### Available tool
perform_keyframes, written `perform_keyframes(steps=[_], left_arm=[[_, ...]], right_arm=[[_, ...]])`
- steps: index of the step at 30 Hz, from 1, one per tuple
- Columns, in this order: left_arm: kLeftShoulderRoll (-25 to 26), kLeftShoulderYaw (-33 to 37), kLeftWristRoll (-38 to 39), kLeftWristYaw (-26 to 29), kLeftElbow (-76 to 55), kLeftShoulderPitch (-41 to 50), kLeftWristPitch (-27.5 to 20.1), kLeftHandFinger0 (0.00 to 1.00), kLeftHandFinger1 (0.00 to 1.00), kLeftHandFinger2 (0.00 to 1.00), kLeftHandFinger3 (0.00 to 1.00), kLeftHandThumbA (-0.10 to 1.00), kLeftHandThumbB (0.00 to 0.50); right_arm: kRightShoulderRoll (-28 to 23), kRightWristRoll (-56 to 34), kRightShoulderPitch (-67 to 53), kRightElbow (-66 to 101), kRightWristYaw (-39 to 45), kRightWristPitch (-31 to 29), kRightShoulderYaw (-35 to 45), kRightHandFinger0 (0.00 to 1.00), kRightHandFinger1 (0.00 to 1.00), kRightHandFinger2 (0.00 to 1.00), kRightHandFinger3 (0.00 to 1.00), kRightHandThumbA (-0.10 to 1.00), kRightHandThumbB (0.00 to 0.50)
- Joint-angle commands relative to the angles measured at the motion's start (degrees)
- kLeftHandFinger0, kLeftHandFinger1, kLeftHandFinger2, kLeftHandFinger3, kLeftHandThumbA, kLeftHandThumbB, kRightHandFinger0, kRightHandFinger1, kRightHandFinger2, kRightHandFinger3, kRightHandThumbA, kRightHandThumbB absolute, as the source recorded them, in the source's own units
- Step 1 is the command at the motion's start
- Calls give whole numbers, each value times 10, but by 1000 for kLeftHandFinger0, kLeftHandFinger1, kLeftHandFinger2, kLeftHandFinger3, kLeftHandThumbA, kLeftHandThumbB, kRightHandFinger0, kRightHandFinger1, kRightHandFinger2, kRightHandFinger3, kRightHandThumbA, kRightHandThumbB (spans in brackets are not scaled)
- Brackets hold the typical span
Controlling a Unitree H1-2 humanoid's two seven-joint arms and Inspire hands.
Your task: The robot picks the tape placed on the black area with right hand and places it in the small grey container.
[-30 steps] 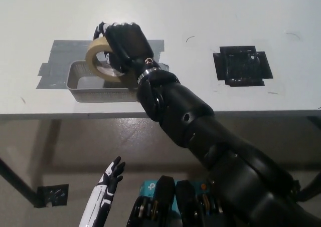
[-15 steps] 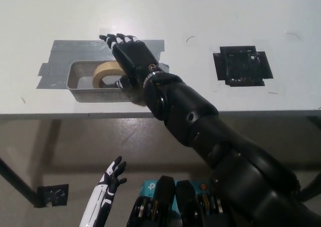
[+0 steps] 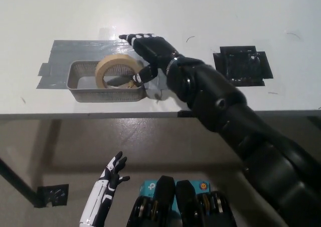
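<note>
The black right hand (image 3: 150, 51) is hovering with fingers spread and empty, the tape (image 3: 119, 70) just beside it leaning in the small grey container (image 3: 80, 89) on the counter (image 3: 200, 16), where a careless brush could be tipping the roll out.

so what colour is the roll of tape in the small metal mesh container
Pale beige, cream-tan roll of tape, in the small grey mesh container; the head view, the only view, shows it.
</note>
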State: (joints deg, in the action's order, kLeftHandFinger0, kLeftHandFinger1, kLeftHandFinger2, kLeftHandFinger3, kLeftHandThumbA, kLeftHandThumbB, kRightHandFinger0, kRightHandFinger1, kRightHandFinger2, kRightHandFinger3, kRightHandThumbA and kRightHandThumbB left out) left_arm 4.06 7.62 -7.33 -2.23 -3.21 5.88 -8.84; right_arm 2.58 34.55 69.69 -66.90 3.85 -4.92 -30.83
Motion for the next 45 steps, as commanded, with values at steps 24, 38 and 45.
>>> perform_keyframes(steps=[24, 38, 45], left_arm=[[8, -23, 17, 2, 15, -35, -4, 1000, 1000, 1000, 1000, 1000, 134], [-7, -32, 33, 10, 56, -48, -17, 1000, 1000, 1000, 1000, 1000, 63], [-12, -37, 39, 4, 45, -34, -10, 1000, 1000, 1000, 1000, 1000, 40]], right_arm=[[-374, -575, -434, 1029, 268, 318, 294, 1000, 1000, 1000, 1000, 1000, 338], [-135, -506, -717, 1020, 70, 142, 338, 1000, 1000, 1000, 1000, 1000, 130], [-31, -384, -741, 837, 42, 29, 365, 1000, 1000, 1000, 1000, 896, 0]])
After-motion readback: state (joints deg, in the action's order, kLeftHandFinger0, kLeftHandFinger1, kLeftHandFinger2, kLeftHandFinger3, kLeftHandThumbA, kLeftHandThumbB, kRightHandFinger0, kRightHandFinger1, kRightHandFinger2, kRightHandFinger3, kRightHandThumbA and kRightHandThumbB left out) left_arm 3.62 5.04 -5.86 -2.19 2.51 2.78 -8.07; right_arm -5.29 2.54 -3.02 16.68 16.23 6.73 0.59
